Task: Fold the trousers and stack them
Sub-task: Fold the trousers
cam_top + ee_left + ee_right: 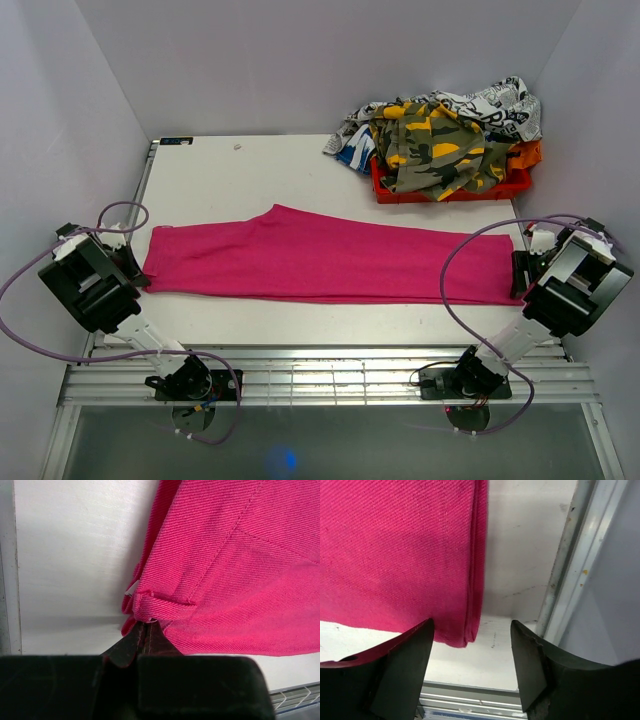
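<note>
Magenta, spread flat for folding — pinching the trousers (pixel 320 262) at the waist with left gripper (pixel 144 632), straddling the hem with right gripper (pixel 471 627) agape.

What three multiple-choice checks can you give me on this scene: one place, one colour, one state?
1. Where is the bin?
A. near left
B. far right
C. table centre

2. What colour are the trousers?
A. pink
B. blue
C. grey

3. How is the right gripper?
A. shut on the trousers
B. open
C. out of view

Answers:
1 B: it sits at the far right corner of the table, heaped with clothes.
2 A: they are plain pink in all views.
3 B: its fingers stand apart by the hem corner, while the left gripper is shut on the other end.
</note>
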Available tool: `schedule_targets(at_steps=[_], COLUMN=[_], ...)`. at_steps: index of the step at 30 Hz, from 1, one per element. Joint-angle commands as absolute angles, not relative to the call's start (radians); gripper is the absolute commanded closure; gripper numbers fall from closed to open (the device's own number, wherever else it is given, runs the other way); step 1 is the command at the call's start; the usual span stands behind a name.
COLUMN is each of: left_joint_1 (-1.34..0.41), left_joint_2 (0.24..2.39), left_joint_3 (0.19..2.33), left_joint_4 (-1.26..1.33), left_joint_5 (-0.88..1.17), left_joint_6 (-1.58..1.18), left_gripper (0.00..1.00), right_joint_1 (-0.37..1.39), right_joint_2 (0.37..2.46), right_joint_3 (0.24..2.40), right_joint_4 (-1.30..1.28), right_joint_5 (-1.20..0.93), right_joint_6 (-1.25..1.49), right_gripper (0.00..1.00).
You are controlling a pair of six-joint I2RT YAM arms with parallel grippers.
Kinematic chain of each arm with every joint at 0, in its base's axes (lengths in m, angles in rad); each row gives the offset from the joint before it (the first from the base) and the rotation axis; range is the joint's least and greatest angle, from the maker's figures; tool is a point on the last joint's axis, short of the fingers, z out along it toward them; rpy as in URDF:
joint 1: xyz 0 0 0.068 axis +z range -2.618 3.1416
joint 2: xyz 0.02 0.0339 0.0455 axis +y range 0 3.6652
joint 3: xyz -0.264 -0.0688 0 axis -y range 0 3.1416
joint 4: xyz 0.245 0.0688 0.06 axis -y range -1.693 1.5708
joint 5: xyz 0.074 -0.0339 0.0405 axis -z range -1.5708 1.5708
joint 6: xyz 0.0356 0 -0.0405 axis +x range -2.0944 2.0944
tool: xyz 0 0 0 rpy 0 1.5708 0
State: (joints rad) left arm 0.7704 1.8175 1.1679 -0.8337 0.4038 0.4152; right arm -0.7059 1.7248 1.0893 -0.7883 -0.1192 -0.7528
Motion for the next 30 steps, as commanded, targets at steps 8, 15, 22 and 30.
schedule_targets(at_steps=[8, 15, 22, 30], left_joint_1=[0.778, 0.778, 0.773, 0.753], left_joint_2=[1.776, 1.764, 1.688, 1.55], left_joint_3=[1.175, 1.175, 1.14, 1.085], left_joint_4=[-0.834, -0.85, -0.862, -0.864], left_joint_5=[0.413, 0.429, 0.48, 0.496], left_joint_6=[0.433, 0.445, 0.48, 0.532], left_gripper=[0.89, 0.89, 0.88, 0.85], right_joint_1=[-0.713, -0.715, -0.771, -0.758], right_joint_2=[1.83, 1.792, 1.718, 1.602], right_joint_3=[1.052, 1.107, 1.29, 1.379], right_joint_4=[-0.807, -0.86, -1.014, -1.193], right_joint_5=[-0.258, -0.304, -0.321, -0.478], right_joint_6=[-0.686, -0.693, -0.785, -0.877], right_gripper=[0.48, 0.92, 0.92, 0.92])
